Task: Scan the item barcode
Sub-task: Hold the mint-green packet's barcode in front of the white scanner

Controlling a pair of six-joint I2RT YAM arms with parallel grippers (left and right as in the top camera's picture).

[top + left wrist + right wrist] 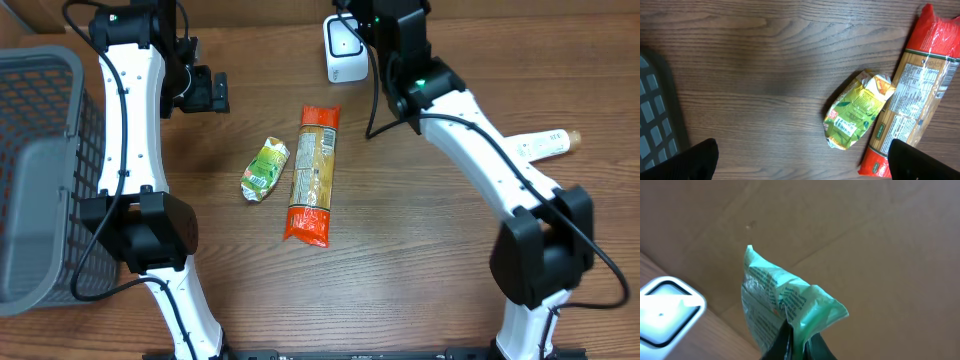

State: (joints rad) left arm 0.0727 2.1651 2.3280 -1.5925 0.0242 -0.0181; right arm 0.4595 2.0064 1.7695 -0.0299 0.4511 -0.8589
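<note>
My right gripper (801,341) is shut on a pale green printed pouch (774,297), pinching its lower edge. The pouch stands up in front of a brown cardboard wall. The white barcode scanner (667,310) sits low at the left in the right wrist view, beside the pouch. From overhead the scanner (344,50) is at the table's far edge with the right arm's wrist next to it, and the pouch is hidden there. My left gripper (805,167) is open and empty, hovering above bare wood to the left of the table items.
A yellow-green snack packet (265,168) and a long orange pasta pack (314,175) lie mid-table. A white tube (548,144) lies at the right. A grey mesh basket (40,170) stands at the left edge.
</note>
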